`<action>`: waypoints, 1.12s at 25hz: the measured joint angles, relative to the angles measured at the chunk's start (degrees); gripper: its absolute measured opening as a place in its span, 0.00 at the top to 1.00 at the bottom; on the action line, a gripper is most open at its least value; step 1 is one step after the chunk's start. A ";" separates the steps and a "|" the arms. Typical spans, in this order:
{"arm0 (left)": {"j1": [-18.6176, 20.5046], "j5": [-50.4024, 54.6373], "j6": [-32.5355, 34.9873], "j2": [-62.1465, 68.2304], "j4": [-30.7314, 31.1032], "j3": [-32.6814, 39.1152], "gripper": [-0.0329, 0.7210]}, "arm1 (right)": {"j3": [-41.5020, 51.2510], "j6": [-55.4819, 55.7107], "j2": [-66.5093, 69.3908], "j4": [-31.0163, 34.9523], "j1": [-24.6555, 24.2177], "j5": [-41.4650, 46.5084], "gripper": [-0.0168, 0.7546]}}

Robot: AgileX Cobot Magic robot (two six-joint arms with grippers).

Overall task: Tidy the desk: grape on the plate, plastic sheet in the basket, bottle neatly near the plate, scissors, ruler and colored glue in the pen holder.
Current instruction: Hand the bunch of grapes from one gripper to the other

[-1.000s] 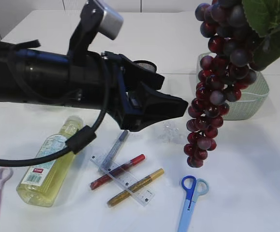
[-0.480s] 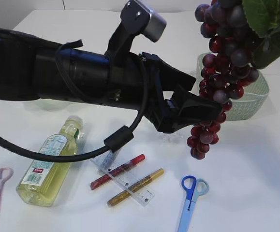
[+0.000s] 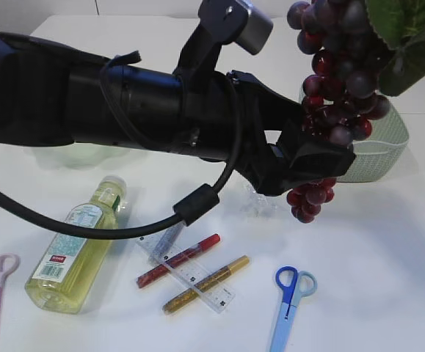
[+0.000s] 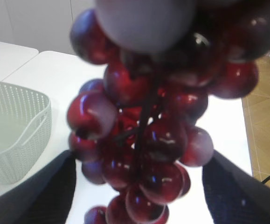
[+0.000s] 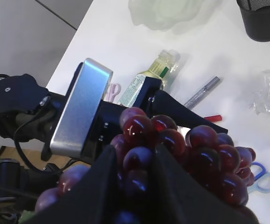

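A: Where is the grape bunch [image 3: 328, 110] hanging right now?

B: It is dangling in the air just in front of the green basket [image 3: 387, 150], held from above. In the right wrist view the right gripper [image 5: 134, 179] is pinching the top of the bunch, its fingers [image 5: 97, 186] pressed in among the upper grapes.

A: And the left gripper [image 3: 311, 165]?

B: Its jaws are standing wide apart, one on each side of the lower grapes. The left wrist view is showing the cluster [image 4: 148, 130] sitting between both dark fingers [image 4: 41, 191] with clear gaps. So it is surrounding the bunch, not squeezing it.

A: It looks like a handover, then. How should it go?

B: I would say the left gripper should be closing gently on the stem, not on the soft berries, and the right one should be letting go only once that hold is firm.

A: Anything nearby to watch?

B: The crumpled plastic sheet [image 3: 260, 199] is lying on the table to the left of the bunch, and the ruler [image 3: 190, 273] with the glue pens [image 3: 179, 259] is lying further toward the camera from the basket. Lifting before travelling toward the plate would be keeping the hanging grapes clear of them.
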 joint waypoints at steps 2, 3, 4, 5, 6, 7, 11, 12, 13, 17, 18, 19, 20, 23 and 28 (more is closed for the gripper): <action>0.00 0.11 0.00 0.04 0.00 -0.45 0.14 | 0.00 -0.18 0.00 0.25 0.00 0.00 0.71; -0.02 0.26 0.00 0.04 0.00 -0.70 0.14 | 0.00 -0.18 0.00 0.37 0.00 0.00 0.71; -0.12 0.57 0.00 0.04 0.00 -0.96 0.14 | 0.00 -0.32 0.00 0.47 0.00 0.00 0.71; -0.24 0.78 0.00 0.04 0.00 -1.07 0.14 | 0.00 -0.45 0.00 0.59 0.00 0.00 0.71; -0.64 1.00 0.00 0.04 0.00 -1.07 0.14 | 0.00 -0.53 0.00 0.59 0.00 0.00 0.71; -0.91 1.00 0.00 0.04 0.00 -1.07 0.14 | 0.00 -0.58 0.00 0.59 0.00 0.00 0.71; -1.83 1.00 0.00 0.15 0.00 -1.07 0.15 | 0.00 -1.02 0.00 1.69 0.00 0.00 0.71; -1.83 1.00 0.00 0.26 0.00 -1.19 0.15 | 0.00 -1.03 0.00 1.86 0.00 0.00 0.71; -1.83 1.00 0.00 0.38 0.00 -1.42 0.16 | 0.00 -1.13 0.00 1.95 0.00 0.00 0.71; -1.83 1.01 0.00 1.53 0.00 -1.56 0.24 | 0.00 -1.13 0.00 2.08 0.00 0.00 0.71; -1.83 1.01 0.00 1.80 0.00 -1.56 0.29 | 0.00 -1.27 0.00 2.08 0.00 0.00 0.71; -1.83 1.11 0.00 1.89 0.00 -1.56 0.34 | 0.00 -1.43 0.00 2.08 0.00 0.10 0.71; -1.83 1.11 0.00 1.89 0.00 -1.56 0.39 | 0.00 -1.80 0.00 2.08 0.00 0.09 0.71; -1.83 1.34 0.00 1.89 -0.11 -1.56 0.57 | 0.00 -2.43 0.00 1.97 0.00 0.09 0.71; -1.83 1.55 0.00 1.89 -0.11 -1.56 0.71 | 0.00 -2.66 0.00 1.87 0.00 0.09 0.71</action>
